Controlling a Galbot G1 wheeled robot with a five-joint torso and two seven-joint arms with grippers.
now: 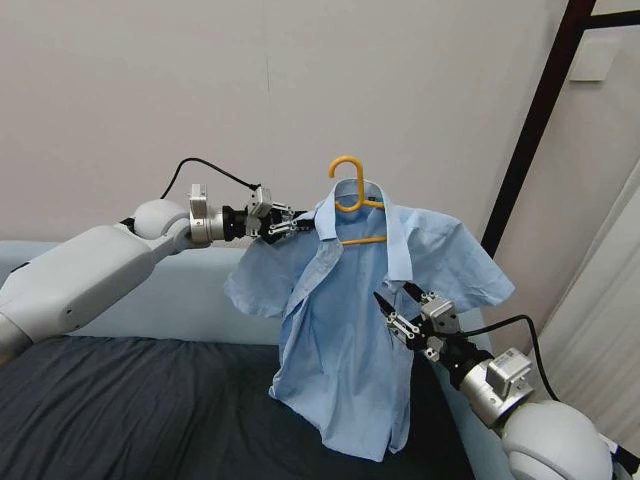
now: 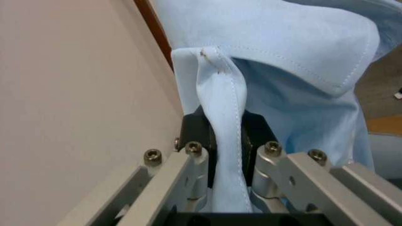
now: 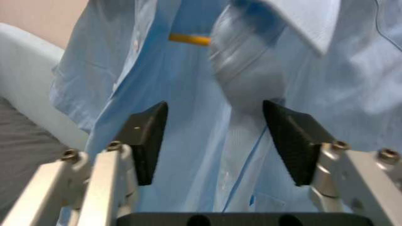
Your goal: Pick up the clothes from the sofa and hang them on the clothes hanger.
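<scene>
Free wall (image 1: 150, 90) space is noted above and left of the hanger (image 1: 359, 188), passage on the right is barred by a slanting dark pole (image 1: 528, 140), the spread right gripper (image 1: 390, 312) is faced by the hanging shirt (image 1: 340, 340), and room below the hem is closed off by the sofa (image 1: 120, 400).

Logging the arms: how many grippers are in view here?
2. The left gripper is shut on the blue shirt at its shoulder, beside the yellow hanger; the right gripper, jaws open, sits lower at the shirt's front.
</scene>
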